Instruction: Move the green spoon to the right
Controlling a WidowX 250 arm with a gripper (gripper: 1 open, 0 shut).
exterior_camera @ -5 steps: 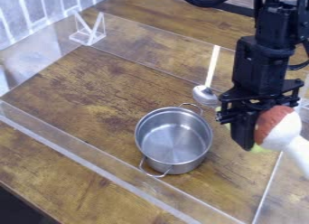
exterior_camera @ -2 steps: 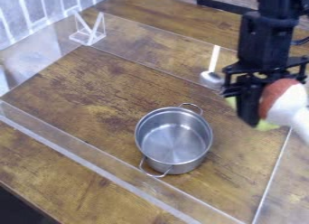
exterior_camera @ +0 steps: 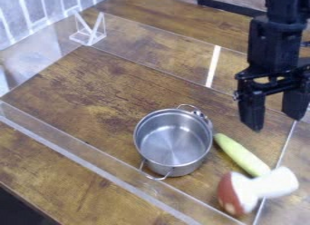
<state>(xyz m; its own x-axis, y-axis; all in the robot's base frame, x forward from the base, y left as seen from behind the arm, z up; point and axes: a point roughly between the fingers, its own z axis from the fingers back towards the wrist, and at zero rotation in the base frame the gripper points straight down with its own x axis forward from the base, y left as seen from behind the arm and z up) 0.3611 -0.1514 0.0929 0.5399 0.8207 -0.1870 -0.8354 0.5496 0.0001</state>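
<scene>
Lowered since earlier, the spoon (exterior_camera: 240,154) lies just right of the pot (exterior_camera: 173,141), its handle beside the toy (exterior_camera: 256,188). Above them, the gripper (exterior_camera: 274,118) hangs released, fingers spread, holding nothing.

Wooden table (exterior_camera: 109,102) bearing pot (exterior_camera: 173,141), green spoon (exterior_camera: 240,155) and mushroom toy (exterior_camera: 256,189).

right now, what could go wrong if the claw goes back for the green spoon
The green spoon lies close beside the steel pot, so the open claw might knock the pot when regrasping. The red-capped mushroom toy is right by the handle's end and could get nudged or roll.
</scene>
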